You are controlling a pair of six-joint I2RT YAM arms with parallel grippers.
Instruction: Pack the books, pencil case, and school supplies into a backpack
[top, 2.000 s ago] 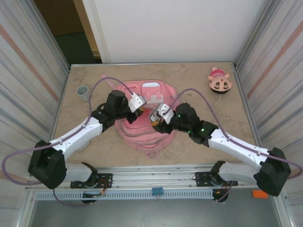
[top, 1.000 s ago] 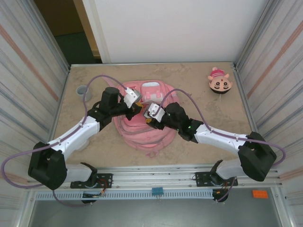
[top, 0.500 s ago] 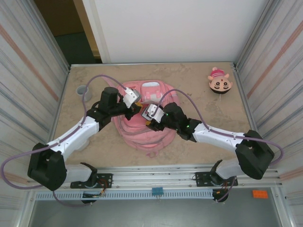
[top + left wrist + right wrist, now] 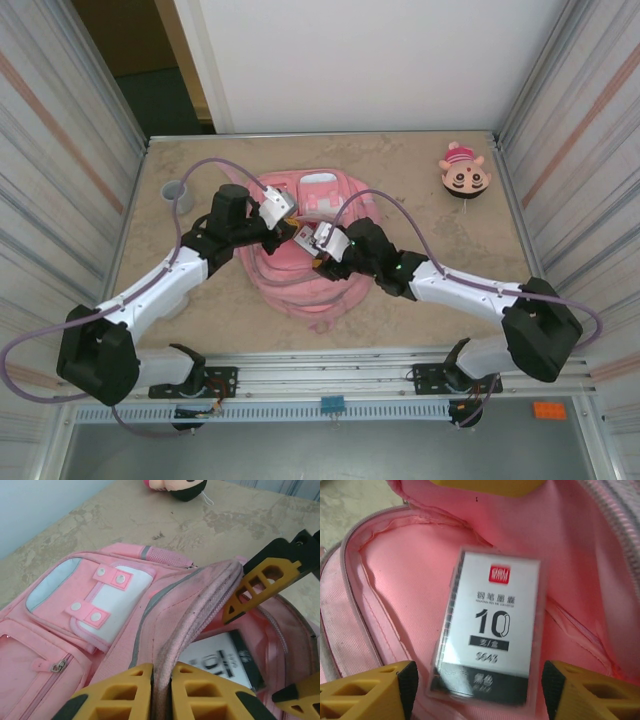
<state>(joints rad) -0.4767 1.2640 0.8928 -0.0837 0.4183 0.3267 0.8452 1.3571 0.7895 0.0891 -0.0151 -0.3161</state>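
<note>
Right wrist view: a flat clear box (image 4: 487, 630) with a white label marked 10 lies on the pink lining inside the backpack (image 4: 395, 585). It sits free of the right gripper (image 4: 480, 695), whose yellow jaws stand wide apart on either side of its near end. The box looks light, stiff and smooth-skinned, likely to slip, and is best pinched across its long edges. The bag around it is soft and would probably sag shut if let go. From the left wrist, the left gripper (image 4: 161, 680) is clamped on the zippered rim of the opening, holding the mouth up. From above, against two seconds earlier, the right arm has reached lower over the bag and the left has hardly moved. Toy (image 4: 464, 172) and cup (image 4: 177, 192) have not moved.
</note>
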